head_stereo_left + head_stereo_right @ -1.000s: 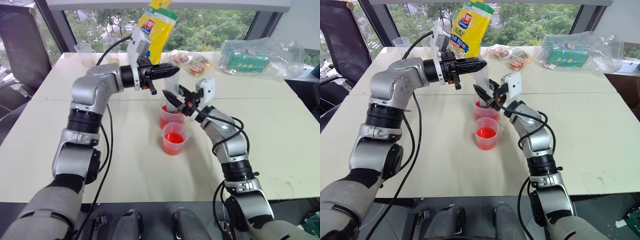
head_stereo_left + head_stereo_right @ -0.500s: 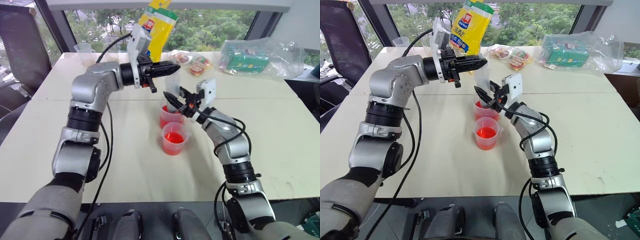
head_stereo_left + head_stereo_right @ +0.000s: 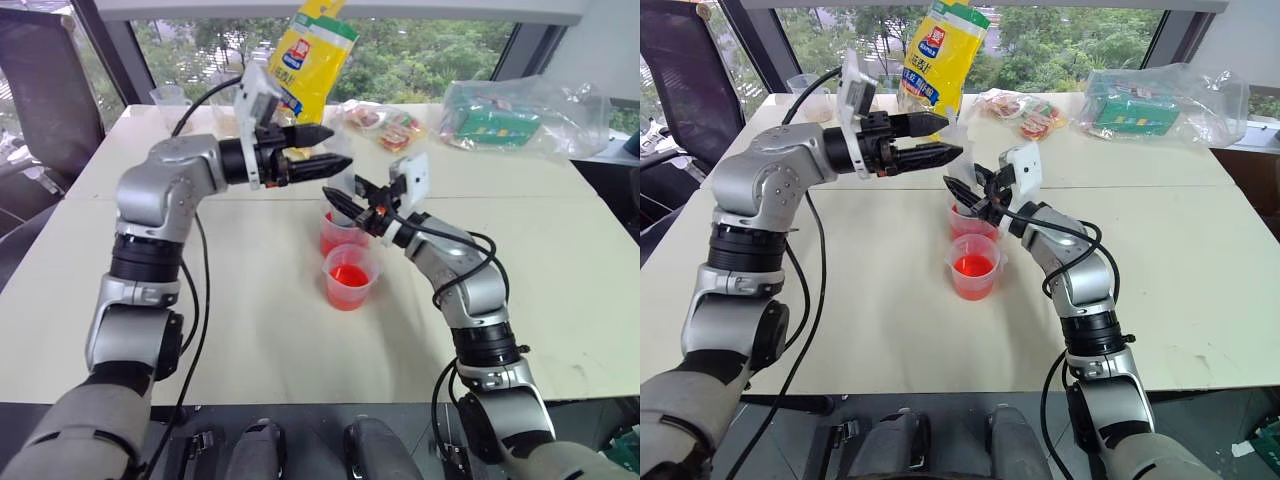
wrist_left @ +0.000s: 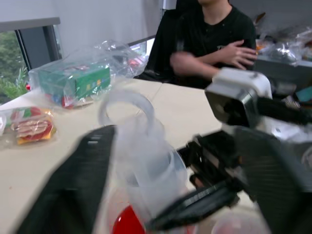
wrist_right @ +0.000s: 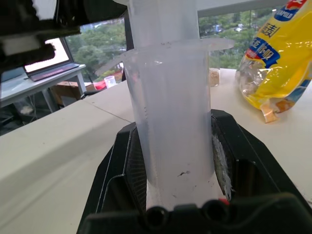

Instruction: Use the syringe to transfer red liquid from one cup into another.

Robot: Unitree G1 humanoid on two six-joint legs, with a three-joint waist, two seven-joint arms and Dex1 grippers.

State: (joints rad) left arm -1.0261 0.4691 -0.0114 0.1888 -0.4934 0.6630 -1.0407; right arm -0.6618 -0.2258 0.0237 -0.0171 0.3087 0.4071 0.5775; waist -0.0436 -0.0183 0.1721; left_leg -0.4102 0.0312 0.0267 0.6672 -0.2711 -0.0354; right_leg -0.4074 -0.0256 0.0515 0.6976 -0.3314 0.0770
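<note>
Bright daylight comes from the windows (image 3: 430, 50) behind the bench (image 3: 250, 330); shadows are soft, and the left wrist view is blurred near the camera

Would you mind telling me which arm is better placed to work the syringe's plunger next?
The left. Its pincer is open right by the plunger top, while the right pincer is shut on the syringe barrel, holding it upright over the far cup.

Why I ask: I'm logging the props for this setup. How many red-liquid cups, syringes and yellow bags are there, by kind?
Clear plastic cups holding red liquid: 2
Clear plastic syringe: 1
Yellow plastic bag: 1
Total: 4
</note>
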